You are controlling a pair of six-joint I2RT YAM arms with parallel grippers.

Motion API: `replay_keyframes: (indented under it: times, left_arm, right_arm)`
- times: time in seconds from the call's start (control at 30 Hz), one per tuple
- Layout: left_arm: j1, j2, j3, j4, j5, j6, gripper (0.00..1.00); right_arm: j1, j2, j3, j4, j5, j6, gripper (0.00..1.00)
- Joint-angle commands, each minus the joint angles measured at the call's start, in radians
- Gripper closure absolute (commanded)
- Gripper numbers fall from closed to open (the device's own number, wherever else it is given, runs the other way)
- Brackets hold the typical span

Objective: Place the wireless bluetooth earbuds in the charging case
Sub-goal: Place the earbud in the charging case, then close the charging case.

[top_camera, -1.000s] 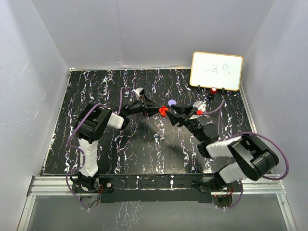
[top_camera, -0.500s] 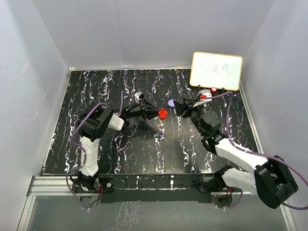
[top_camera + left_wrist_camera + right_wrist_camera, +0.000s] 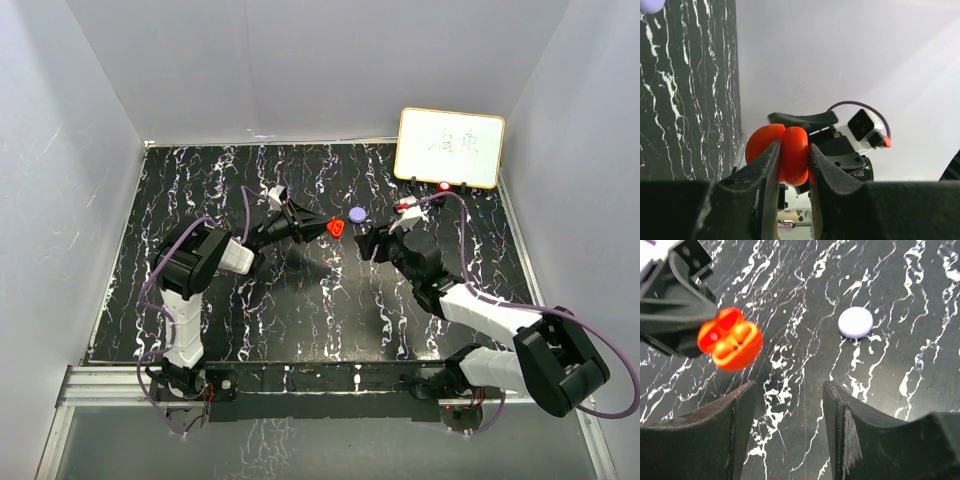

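Almost where it was a second ago, the left gripper (image 3: 322, 226) stays clenched on the open red charging case (image 3: 730, 339), with red earbuds (image 3: 734, 342) apparently seated in its wells. A round lavender case (image 3: 855, 322) lies on the marbled table (image 3: 805, 270) nearby. The right gripper (image 3: 790, 390), drawn back from the red case, hangs parted and empty.

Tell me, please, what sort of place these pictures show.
Likely a robot lab's enclosed test cell: left arm and right arm bolted at the edge of a black marbled table, plain white walls on three sides, and a small whiteboard propped at the back.
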Motion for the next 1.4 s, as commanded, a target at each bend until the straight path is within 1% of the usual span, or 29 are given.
replay_keyframes:
  times: [0.0, 0.13, 0.27, 0.43, 0.57, 0.7, 0.83, 1.0, 1.37]
  left_arm:
    - [0.002, -0.093, 0.002, 0.054, -0.074, 0.046, 1.0]
    - [0.0, -0.113, -0.013, 0.018, -0.124, 0.058, 1.0]
    - [-0.011, -0.168, -0.046, -0.064, -0.204, 0.097, 1.0]
    - [-0.028, -0.236, -0.066, -0.162, -0.261, 0.153, 1.0]
    - [-0.037, -0.222, -0.072, -0.14, -0.264, 0.136, 1.0]
    - [-0.043, -0.193, -0.081, -0.097, -0.262, 0.108, 1.0]
    - [-0.048, -0.192, -0.087, -0.107, -0.267, 0.111, 1.0]
    - [-0.048, -0.184, -0.093, -0.101, -0.27, 0.107, 1.0]
    - [-0.05, -0.182, -0.099, -0.096, -0.258, 0.099, 1.0]
  right_arm:
    - [0.012, 0.031, -0.022, 0.031, -0.061, 0.02, 0.46]
    - [0.023, 0.073, -0.043, 0.097, -0.083, 0.036, 0.46]
    - [0.049, 0.13, -0.066, 0.247, -0.064, 0.04, 0.46]
    - [0.094, 0.205, -0.034, 0.341, -0.021, 0.015, 0.45]
    - [0.121, 0.267, 0.007, 0.377, 0.0, 0.021, 0.45]
    - [0.147, 0.307, 0.026, 0.436, 0.052, 0.027, 0.46]
    - [0.155, 0.349, 0.052, 0.47, 0.095, 0.026, 0.46]
    - [0.159, 0.396, 0.084, 0.501, 0.112, 0.021, 0.45]
    - [0.161, 0.439, 0.068, 0.596, 0.206, 0.021, 0.45]
